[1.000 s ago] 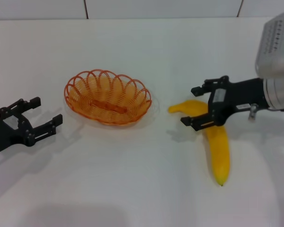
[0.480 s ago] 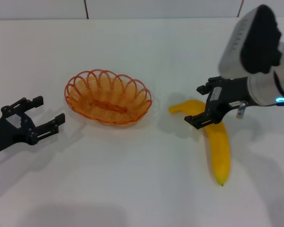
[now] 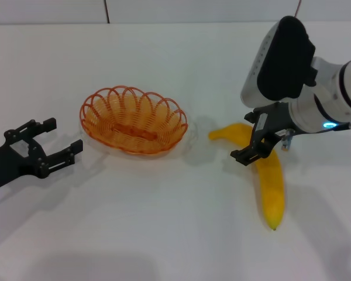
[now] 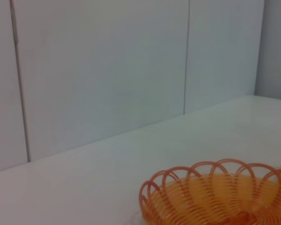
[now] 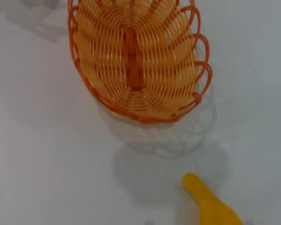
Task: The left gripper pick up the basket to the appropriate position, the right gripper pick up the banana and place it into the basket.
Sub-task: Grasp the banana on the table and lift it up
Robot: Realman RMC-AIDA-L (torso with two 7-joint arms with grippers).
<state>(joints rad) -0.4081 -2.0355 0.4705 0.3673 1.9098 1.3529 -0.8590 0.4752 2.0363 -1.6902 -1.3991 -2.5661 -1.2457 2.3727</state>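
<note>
Right gripper (image 3: pixel 253 139): over the upper part of the banana (image 3: pixel 268 178), jaws apart on both sides of it, holding nothing.
Left gripper (image 3: pixel 40 148): open and empty, near the basket (image 3: pixel 133 120) but apart from it.
Banana: flat on the table (image 3: pixel 164 222), to the right of the basket.
Risk: the smooth curved fruit may roll or slip if the jaws close off-centre.
Risk: the light basket may tip when gripped by its rim.
Basket content: nothing inside.
</note>
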